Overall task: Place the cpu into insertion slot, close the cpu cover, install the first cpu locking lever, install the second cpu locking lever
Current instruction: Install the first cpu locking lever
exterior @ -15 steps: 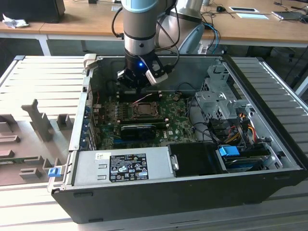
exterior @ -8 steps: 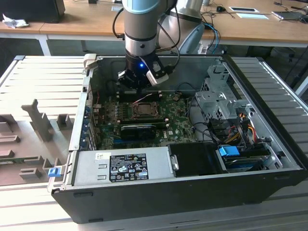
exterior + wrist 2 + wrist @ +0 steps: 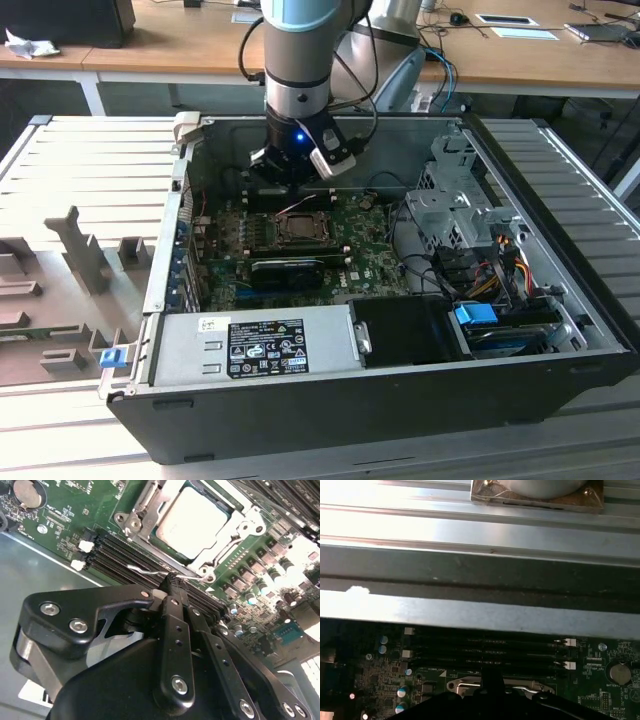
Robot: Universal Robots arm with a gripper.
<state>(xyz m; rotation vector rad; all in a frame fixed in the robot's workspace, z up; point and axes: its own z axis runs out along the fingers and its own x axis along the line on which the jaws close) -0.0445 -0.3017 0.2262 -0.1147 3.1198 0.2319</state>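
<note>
Nearest the lens in the second wrist view we see the gripper (image 3: 172,582), its black linkage filling the lower half of the frame; its fingers (image 3: 175,597) are together, their tips at a thin silver locking lever (image 3: 150,571) that runs roughly level across the middle, beside the black memory slots (image 3: 115,550). Whether the tips actually pinch the wire we cannot tell. Above it, upper centre, the cpu (image 3: 195,517) lies flat in the insertion slot (image 3: 165,537), silver face up, its edges skewed diagonally in the frame. The cpu cover (image 3: 237,530) is down around it. In the exterior view, the arm (image 3: 300,60) stands upper centre over the open computer case (image 3: 400,400), above the green motherboard (image 3: 365,275).
</note>
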